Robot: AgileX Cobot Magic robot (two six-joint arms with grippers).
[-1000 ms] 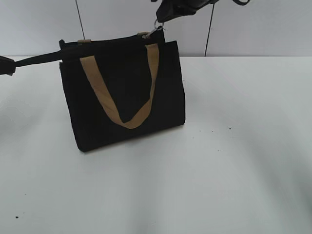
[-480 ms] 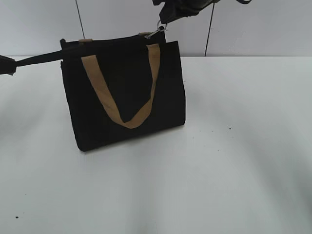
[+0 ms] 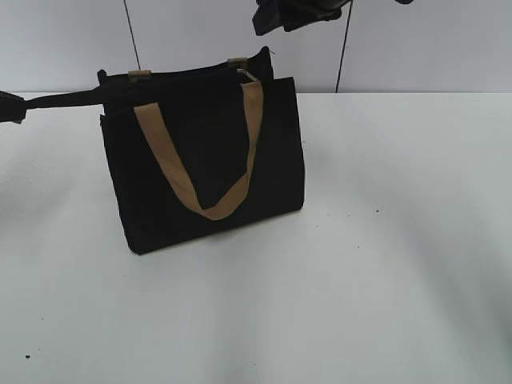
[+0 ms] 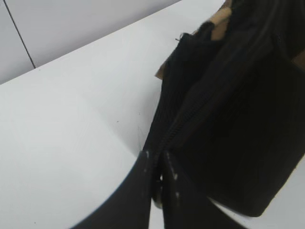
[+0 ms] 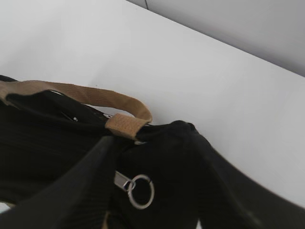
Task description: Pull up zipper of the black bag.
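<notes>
Both pincers differ: left [image 4: 159, 183] pinches the black bag [image 3: 204, 160], right [image 3: 276, 18] gapes empty.

Ext. cam frontal, slanted down over bench [image 3: 384, 264]; both wrist cams close-up, black bag [image 3: 204, 160] shared w/ ext.

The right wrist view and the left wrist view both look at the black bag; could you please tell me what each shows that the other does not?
Only the right wrist view shows the silvery ring pull lying free on the fabric. Only the left wrist view shows the left gripper shut on a strip of the bag's fabric, with the zipper line running away from it. Both show the black bag and the white table.
</notes>
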